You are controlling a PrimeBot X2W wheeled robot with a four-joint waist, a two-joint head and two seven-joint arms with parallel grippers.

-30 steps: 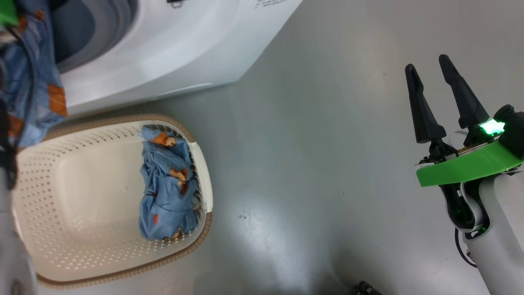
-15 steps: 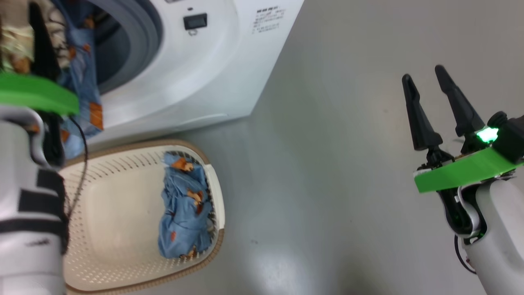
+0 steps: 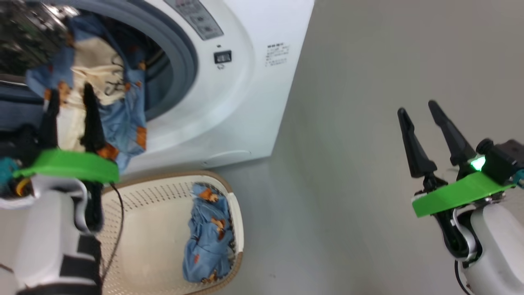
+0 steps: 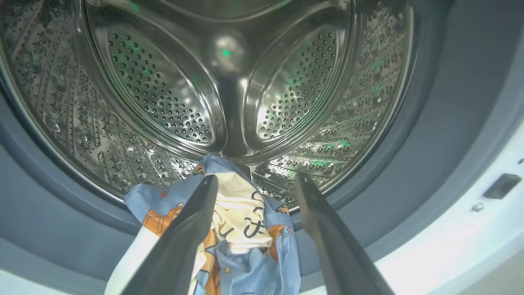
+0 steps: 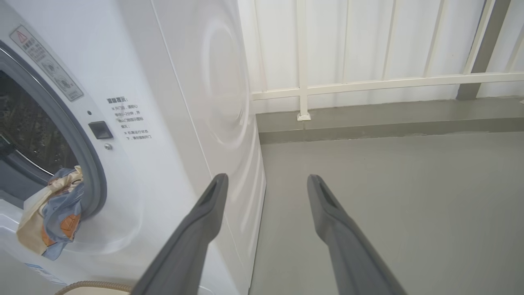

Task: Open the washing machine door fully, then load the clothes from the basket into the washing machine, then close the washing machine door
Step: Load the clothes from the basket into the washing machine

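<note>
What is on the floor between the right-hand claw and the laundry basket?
Nothing: in the head view, the stretch of grey floor between the right claw and the basket is bare.

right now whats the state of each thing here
washer, open
drum, empty past its mouth
bundle, draped over the gasket, hanging half out
basket, holds one blue garment
left gripper, open, astride the bundle
right gripper, open, empty

Clothes drape out of the washing machine, basket before it.
</note>
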